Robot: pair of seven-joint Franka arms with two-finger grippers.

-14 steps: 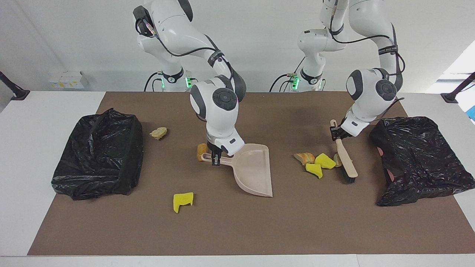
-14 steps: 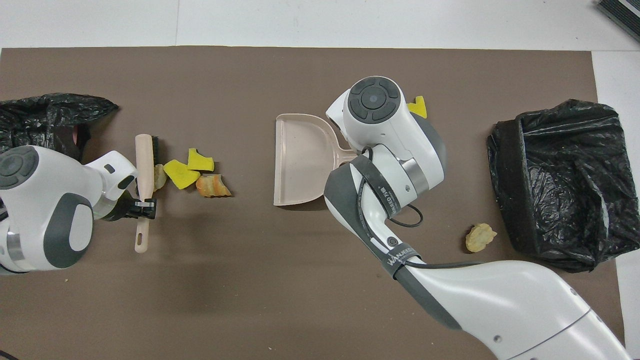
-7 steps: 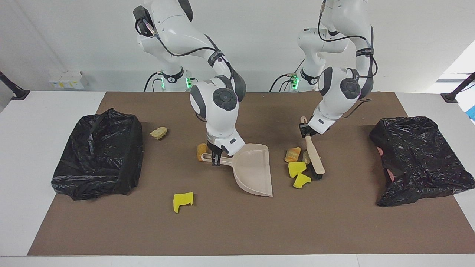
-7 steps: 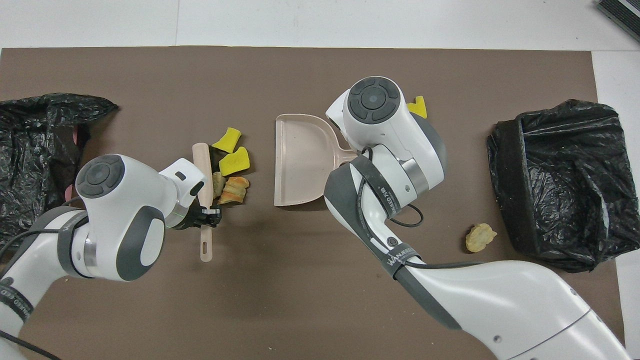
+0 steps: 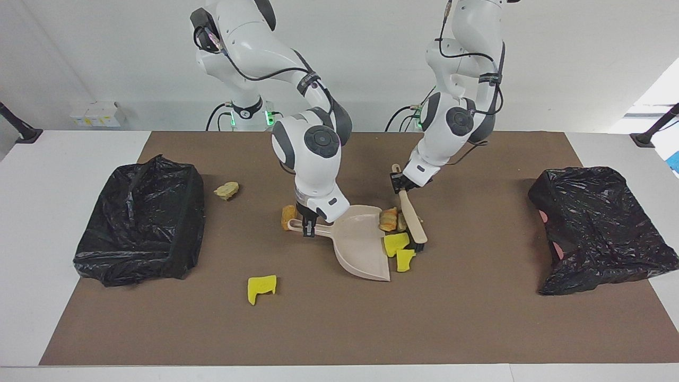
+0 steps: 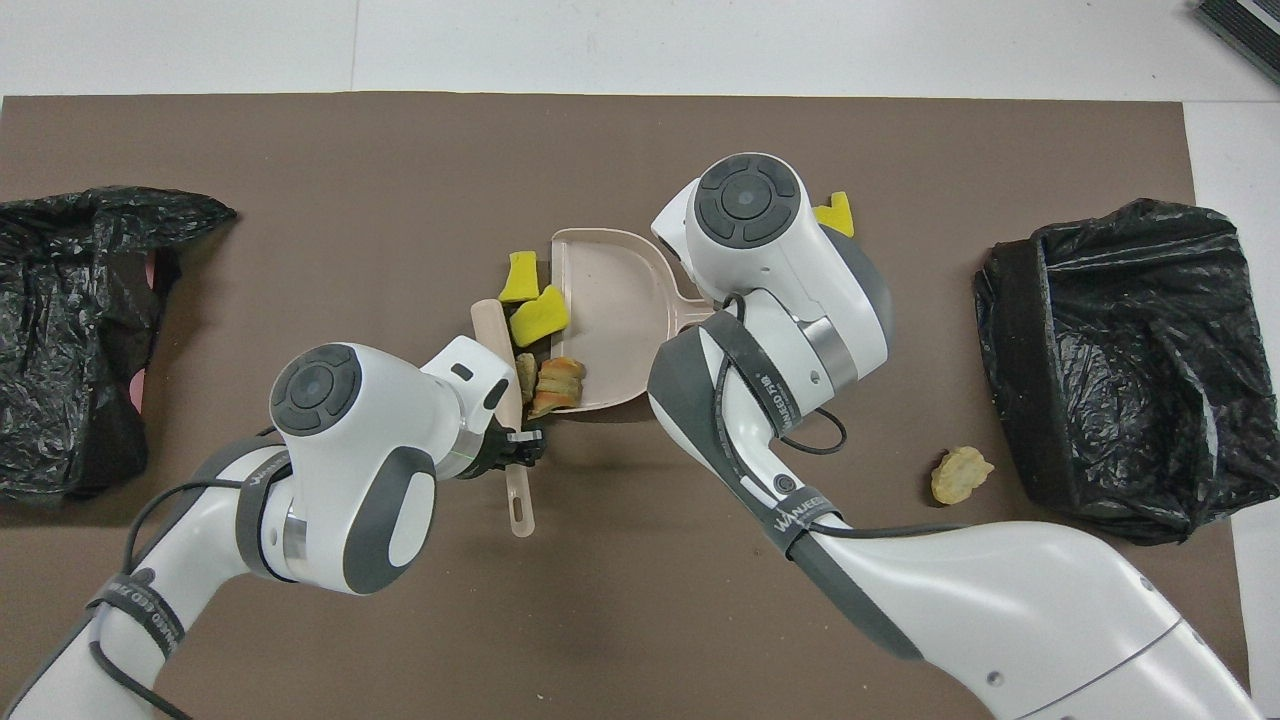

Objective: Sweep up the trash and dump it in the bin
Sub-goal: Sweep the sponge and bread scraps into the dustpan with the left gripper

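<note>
Brown mat [image 5: 477, 318] on white table [image 5: 32, 212], white wall [image 5: 106, 53]

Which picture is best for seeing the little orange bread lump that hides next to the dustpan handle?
The facing view. There the orange lump lies in plain sight beside the dustpan handle, next to the right gripper shut on that handle. In the overhead view the right arm's wrist covers that spot, so the lump does not show.

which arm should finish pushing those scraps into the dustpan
The left. Its gripper is shut on the brush, whose head sits right against the scraps at the dustpan mouth. The right gripper is shut on the dustpan handle, steadying it.
</note>
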